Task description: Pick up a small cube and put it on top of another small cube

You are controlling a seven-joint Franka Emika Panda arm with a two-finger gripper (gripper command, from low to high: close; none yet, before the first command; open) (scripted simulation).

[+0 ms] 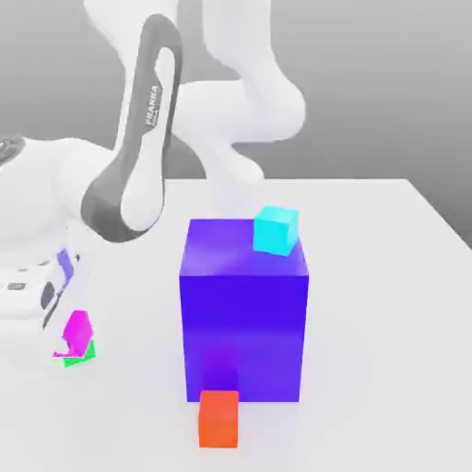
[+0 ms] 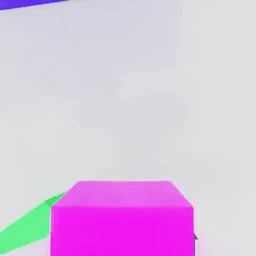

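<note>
In the exterior view we see the white robot arm (image 1: 138, 120) reaching down at the exterior view's left, over a pale table (image 1: 369, 369). Low on that side, its gripper (image 1: 71, 343) is closed with the pink cube (image 1: 78, 328) pinched in it, and the cube sits tilted. We make out only a small part of the green cube (image 1: 81, 355), just below the pink one as we look; from here we cannot tell whether the two touch.

Well apart from them, nearer the middle of the view, we see the big blue-violet block (image 1: 244, 332) standing upright on the table. A cyan cube (image 1: 276, 230) rests on top of it, by the edge toward the exterior view's right. An orange-red cube (image 1: 218, 419) sits on the table at the block's near side, and we cannot tell whether it touches the block.

In the hand view we have the pink cube right up close, squared up with the camera, with two of its faces in sight. The green cube lies just beside it, turned at an angle and partly hidden behind it. Beyond them we see pale tabletop, and farther off a strip of the blue-violet block.
</note>
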